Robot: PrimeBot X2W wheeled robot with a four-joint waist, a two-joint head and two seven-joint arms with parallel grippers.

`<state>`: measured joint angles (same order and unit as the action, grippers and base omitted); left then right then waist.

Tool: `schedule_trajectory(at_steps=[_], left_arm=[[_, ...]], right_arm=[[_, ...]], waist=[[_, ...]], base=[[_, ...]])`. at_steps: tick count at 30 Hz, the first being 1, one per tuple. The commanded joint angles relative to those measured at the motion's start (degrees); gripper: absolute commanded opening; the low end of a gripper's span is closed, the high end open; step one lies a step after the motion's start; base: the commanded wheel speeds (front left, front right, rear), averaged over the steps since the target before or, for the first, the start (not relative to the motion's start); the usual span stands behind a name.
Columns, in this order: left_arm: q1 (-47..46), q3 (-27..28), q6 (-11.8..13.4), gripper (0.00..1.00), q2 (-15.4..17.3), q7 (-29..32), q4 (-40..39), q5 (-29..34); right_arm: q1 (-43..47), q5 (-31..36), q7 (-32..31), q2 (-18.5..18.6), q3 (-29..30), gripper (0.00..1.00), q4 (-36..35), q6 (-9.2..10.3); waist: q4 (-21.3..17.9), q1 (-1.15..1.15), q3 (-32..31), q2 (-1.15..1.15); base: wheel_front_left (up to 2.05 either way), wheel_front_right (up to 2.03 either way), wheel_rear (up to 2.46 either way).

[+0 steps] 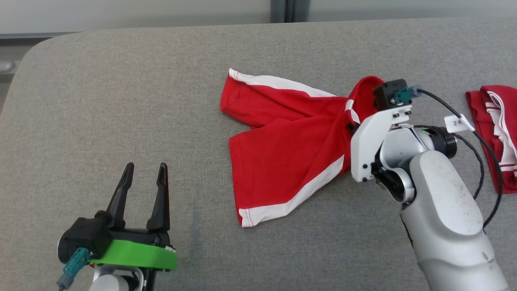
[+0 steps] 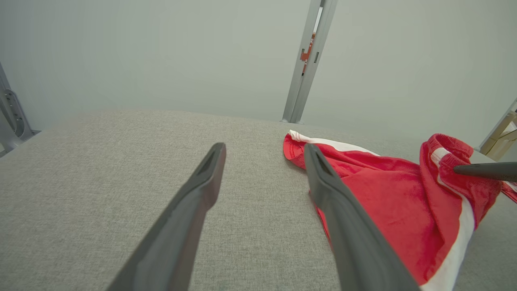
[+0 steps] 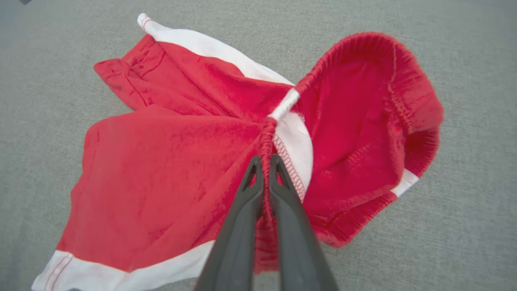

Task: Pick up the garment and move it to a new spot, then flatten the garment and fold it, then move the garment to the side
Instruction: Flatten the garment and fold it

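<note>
Garment (image 1: pixel 282 153), red shorts with white side stripes, lies crumpled on the grey worktop (image 1: pixel 121 101), just off centre toward 3 o'clock in the head view, with its legs spread toward 9 and 7 o'clock. A second red piece (image 1: pixel 494 129) sits at the 3 o'clock edge. On lifting, so thin a bite may slip as the weight comes on, and the trailing legs may drag and bunch. The right jaws are closed on a gathered pinch of the waistband (image 3: pixel 266 133) at the garment's 3 o'clock end. The left jaws stand open and empty at 8 o'clock, well apart from the cloth.
</note>
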<state>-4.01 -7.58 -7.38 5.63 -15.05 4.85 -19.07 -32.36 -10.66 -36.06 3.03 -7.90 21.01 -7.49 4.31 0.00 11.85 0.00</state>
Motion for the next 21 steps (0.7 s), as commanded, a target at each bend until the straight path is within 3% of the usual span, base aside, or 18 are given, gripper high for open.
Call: schedule_trajectory(at_steps=[1,10,16,17,18,21], left_arm=[[0.61,0.24,-0.01,1.0,-0.12,-0.13,-0.22,-0.1],[0.54,0.58,-0.05,1.0,-0.06,-0.13,-0.42,0.44],[-0.57,0.67,-0.07,1.0,0.31,-0.13,-0.24,0.48],[-0.65,0.61,-0.07,1.0,0.33,-0.13,-0.18,0.51],[-0.77,0.48,-0.07,1.0,0.36,-0.13,-0.05,0.51],[-0.85,0.26,-0.08,1.0,0.44,-0.13,0.15,0.31]], right_arm=[[2.77,-0.46,0.97,0.59,1.25,0.0,-2.1,0.02],[20.71,-2.2,2.36,0.28,12.99,0.0,-20.38,0.02],[26.87,-4.71,3.73,-0.11,17.0,0.0,-21.77,0.02],[27.28,-4.33,4.11,-0.09,17.44,0.04,-21.15,0.02],[27.76,-3.61,4.42,-0.09,17.78,1.0,-20.22,0.02],[28.34,-3.63,5.5,-0.08,18.65,1.0,-18.58,0.02]], waist=[[-0.63,0.0,-0.12,0.0],[-3.35,0.0,-0.07,0.0],[-4.75,0.0,-0.17,0.0],[-4.82,0.0,-0.22,0.0],[-4.85,0.0,-0.3,0.0],[-4.72,0.0,-0.74,0.0]], base=[[0.0,0.0,0.0],[0.0,0.0,0.0],[0.0,0.0,0.0],[0.0,0.0,0.0],[0.0,0.0,0.0],[0.0,0.0,0.0]])
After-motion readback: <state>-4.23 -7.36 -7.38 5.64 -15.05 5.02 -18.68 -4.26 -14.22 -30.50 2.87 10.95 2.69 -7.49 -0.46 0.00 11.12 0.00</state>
